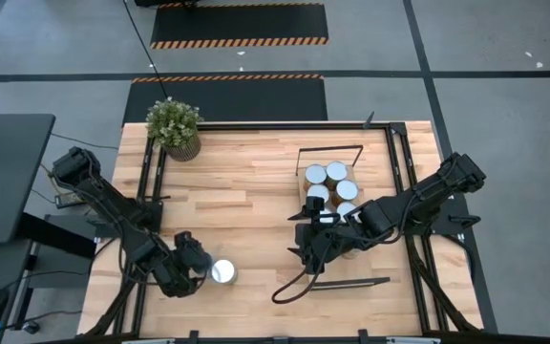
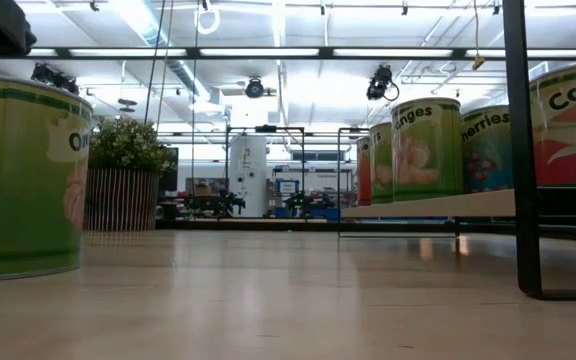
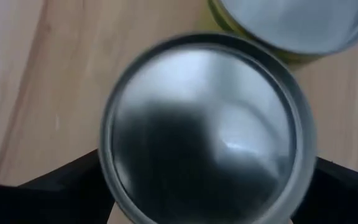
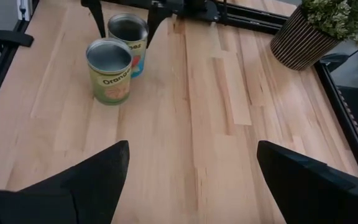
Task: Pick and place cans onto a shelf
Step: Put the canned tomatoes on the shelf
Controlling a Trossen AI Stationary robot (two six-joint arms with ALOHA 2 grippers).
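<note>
Two cans stand on the table near its front left. A green "Oranges" can [image 4: 109,71] shows its silver top in the high view [image 1: 222,271]. A second can [image 4: 128,34] with a blue and red label stands just left of it. My left gripper [image 1: 189,260] is open, one finger on each side of this second can's top [image 3: 207,130]. Several more cans [image 1: 330,186] stand on the shelf [image 2: 428,208] at the right. My right gripper [image 1: 301,250] is open and empty beside the shelf, pointing toward the table's left [image 4: 191,180]. My left gripper comes at the blue and red can from above, slanting down, with one finger [image 4: 97,22] on each side of its upper wall. The can stands upright on the table. I cannot tell whether the fingers touch it.
A potted green plant [image 1: 173,127] stands at the far left corner. Black frame rails [image 1: 151,182] run along both sides of the table. Bare wood [image 4: 229,93] lies between the two grippers.
</note>
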